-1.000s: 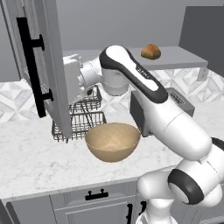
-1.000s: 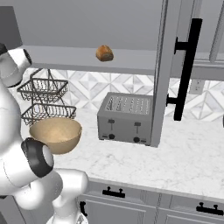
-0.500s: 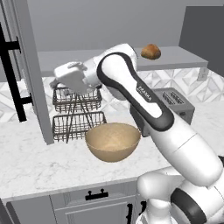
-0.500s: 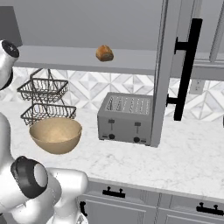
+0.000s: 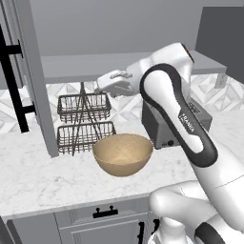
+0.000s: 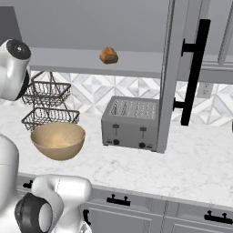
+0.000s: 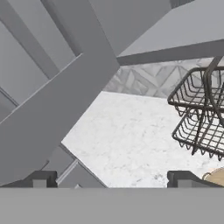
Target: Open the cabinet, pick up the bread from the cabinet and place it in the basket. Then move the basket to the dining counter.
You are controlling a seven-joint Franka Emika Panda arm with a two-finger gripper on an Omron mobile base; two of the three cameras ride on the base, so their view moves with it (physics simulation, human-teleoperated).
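From the left base view, the cabinet door (image 5: 35, 81) stands swung open on the left with its black bar handle (image 5: 14, 81) facing out, and the pincer (image 5: 104, 86) hangs in front of the grey shelf (image 5: 86, 66), just above the wire two-tier rack (image 5: 85, 124); the arm's upper link hides the part of the shelf where the bread would be, and the basket (image 5: 123, 153) sits on the marble table (image 5: 43, 176) in front of the rack, beside the toaster (image 5: 164, 125). The risk I judge here is the reach: swinging toward the bread, the wrist or elbow could catch the rack's top or the shelf's front edge, since all three are close. From the right base view, the bread (image 6: 108, 55) rests alone on the shelf (image 6: 136, 63), above the toaster (image 6: 131, 123) and well apart from the basket (image 6: 58, 140); the right door (image 6: 170, 77) stands edge-on near it, so an approach swung wide to that side might strike it. A round bun could also roll toward the back if nudged rather than squarely pinched. From the hand view, the fingertips (image 7: 40, 178) sit far apart, so the pincer is wide and holds nothing; it looks at the open door (image 7: 57, 96) and the rack (image 7: 199, 113), not at the bread, so a good deal of turning remains before any grasp.
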